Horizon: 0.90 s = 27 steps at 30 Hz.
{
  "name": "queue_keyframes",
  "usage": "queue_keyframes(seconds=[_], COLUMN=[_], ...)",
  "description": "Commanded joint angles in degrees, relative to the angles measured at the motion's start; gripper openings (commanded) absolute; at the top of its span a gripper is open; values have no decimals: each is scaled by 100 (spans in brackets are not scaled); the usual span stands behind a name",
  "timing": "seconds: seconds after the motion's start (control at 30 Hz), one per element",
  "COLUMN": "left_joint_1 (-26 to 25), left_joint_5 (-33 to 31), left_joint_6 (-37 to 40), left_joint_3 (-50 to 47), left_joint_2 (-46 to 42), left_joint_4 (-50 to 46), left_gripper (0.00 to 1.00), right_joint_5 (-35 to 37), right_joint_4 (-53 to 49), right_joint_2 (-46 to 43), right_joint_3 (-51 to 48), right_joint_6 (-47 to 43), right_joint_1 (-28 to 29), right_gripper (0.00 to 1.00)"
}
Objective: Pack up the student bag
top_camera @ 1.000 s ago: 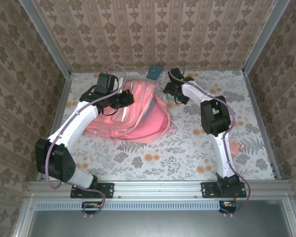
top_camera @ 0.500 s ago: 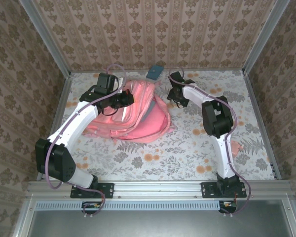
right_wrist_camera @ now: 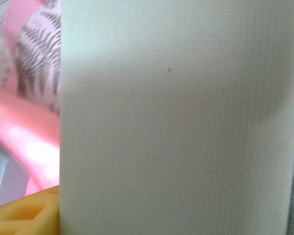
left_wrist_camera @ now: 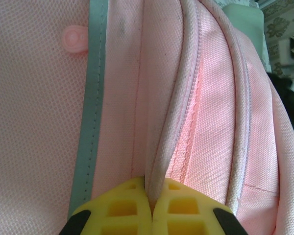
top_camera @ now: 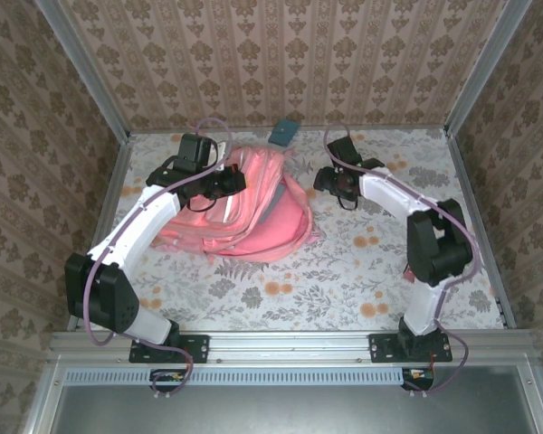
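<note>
Two arms stand at the near edge of the table [top_camera: 344,280], and on it lie one student bag [top_camera: 253,212] and, farther, one small teal thing [top_camera: 284,132]. The bag lies flat a little toward 10 o'clock from the table's middle. The teal thing sits at 12 o'clock, at the far edge.

The left hand [top_camera: 228,181] is on the bag's far part. In the left wrist view its two yellow fingers [left_wrist_camera: 122,210] are clenched on a pink piped seam of the bag. The right hand [top_camera: 330,181] is at about 2 o'clock from the bag, just beside it.

In the right wrist view a pale flat thing [right_wrist_camera: 176,122] stands very close to the camera and hides nearly everything. One yellow finger shows at 7 o'clock, touching its edge. What this thing is, and whether the right hand grasps it, I cannot tell.

Compared with one second ago, the right arm's elbow has swung toward 3 o'clock and the right hand has shifted slightly away from the bag. The left arm and the bag have not moved.
</note>
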Motion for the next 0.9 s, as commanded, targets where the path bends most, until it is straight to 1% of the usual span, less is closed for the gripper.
queue_keyframes(seconds=[0.0, 0.07, 0.17, 0.27, 0.33, 0.43, 0.53, 0.67, 0.73, 0.87], left_joint_1=[48, 99, 140, 149, 148, 149, 141, 107, 63, -41], left_joint_5=[303, 340, 360, 369, 386, 404, 422, 457, 456, 447], left_joint_6=[-21, -39, -93, -118, -129, -146, -164, -265, -296, -327], left_joint_3=[257, 318, 426, 562, 626, 640, 628, 534, 505, 495], left_joint_2=[-4, 17, 52, 135, 184, 219, 211, 177, 159, 174], left_joint_4=[44, 60, 110, 102, 93, 102, 102, 219, 266, 302], left_gripper=[0, 0, 0, 0, 0, 0, 0, 0, 0, 0], right_joint_5=[-609, -835, -1019, -1052, -1063, -998, -1020, -960, -1043, -1127], right_joint_4=[470, 598, 678, 917, 1205, 1227, 1112, 1159, 1290, 1262], right_joint_2=[-825, -1149, -1459, -1581, -1551, -1312, -998, -586, -311, 265], right_joint_3=[-609, -944, -1297, -1553, -1668, -1560, -1338, -1151, -1016, -425], right_joint_6=[-319, -338, -28, 588, 1183, 1982, 2503, 2995, 3207, 3219], right_joint_1=[232, 382, 701, 1151, 1429, 1715, 1877, 1954, 1976, 2139], right_gripper=[64, 64, 64, 64, 64, 63, 63, 62, 61, 61])
